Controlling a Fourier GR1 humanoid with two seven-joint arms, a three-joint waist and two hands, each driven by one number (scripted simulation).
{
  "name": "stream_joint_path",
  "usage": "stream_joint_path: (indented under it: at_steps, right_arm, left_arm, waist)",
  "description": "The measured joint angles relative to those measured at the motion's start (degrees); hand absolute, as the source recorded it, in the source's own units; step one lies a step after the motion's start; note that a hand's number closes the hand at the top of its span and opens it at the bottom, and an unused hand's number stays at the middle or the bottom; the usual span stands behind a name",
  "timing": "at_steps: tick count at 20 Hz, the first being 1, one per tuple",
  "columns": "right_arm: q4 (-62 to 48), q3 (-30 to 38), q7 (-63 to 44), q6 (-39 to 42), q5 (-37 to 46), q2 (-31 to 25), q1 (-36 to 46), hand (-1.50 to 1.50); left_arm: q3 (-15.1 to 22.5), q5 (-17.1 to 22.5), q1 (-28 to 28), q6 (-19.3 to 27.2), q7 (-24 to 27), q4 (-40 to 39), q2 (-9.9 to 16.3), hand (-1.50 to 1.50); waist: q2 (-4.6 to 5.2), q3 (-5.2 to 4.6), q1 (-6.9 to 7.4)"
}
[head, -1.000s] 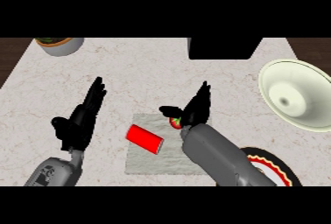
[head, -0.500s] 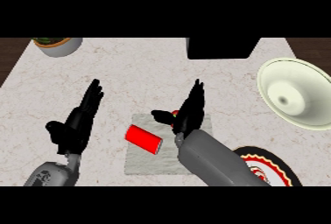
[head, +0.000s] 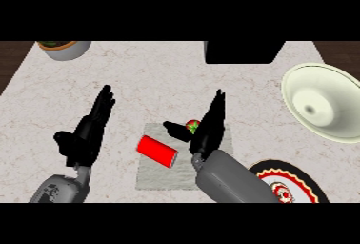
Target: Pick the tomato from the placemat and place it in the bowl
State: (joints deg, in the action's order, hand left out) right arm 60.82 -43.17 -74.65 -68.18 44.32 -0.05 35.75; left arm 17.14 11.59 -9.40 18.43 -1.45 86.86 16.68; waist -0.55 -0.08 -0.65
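Note:
A grey placemat lies at the counter's middle front. On its far right part sits the red tomato with a green top, mostly hidden by my right hand. That hand is open, fingers straight and pointing away, thumb out to the left in front of the tomato, which lies between thumb and fingers. The cream bowl stands at the right edge, well away from the hand. My left hand rests open left of the placemat, fingers up.
A red can lies on its side on the placemat, left of my right forearm. A patterned plate sits at the front right. A black block stands at the back, and a grey pot with a plant at the back left.
My right hand has barely moved over the placemat, but more of the tomato now shows. The left hand has barely moved.

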Motion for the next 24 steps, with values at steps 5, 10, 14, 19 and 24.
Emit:
stream_joint_path:
  at_steps: [5, 10, 14, 19, 24]
  right_arm:
    - [2.0, -0.1, -0.9, -1.9, 2.5, 0.0, -3.8, -1.50]
    - [1.9, -0.3, -1.5, -4.0, 3.3, 0.0, -5.4, -1.50]
    - [-0.8, -1.5, -1.3, -7.0, 2.7, 0.0, -5.7, -1.50]
    - [-5.5, -0.8, -2.8, -7.0, 0.5, 0.1, -5.0, -1.50]
    - [-8.4, -1.3, -4.3, -6.0, -1.8, 0.1, -4.2, -1.50]
  left_arm:
    - [-0.4, -0.4, -0.5, -0.7, -0.4, -0.3, -0.6, 0.00]
    - [-0.9, -0.8, -0.5, -1.9, -0.3, -0.4, -1.1, 0.00]
    - [-0.7, -1.6, -0.3, -2.0, -1.6, 1.1, -1.6, 0.00]
    - [-1.9, -1.5, -0.6, -3.3, -1.4, 0.4, -1.6, 0.00]
    - [-2.5, -2.4, 0.1, -3.6, -2.5, 2.0, -1.7, 0.00]
  waist:
    - [0.21, 0.03, 0.56]
    - [0.36, 0.04, 0.99]
    - [0.47, 0.06, 1.44]
    - [0.56, 0.06, 1.57]
    - [0.57, 0.07, 1.53]
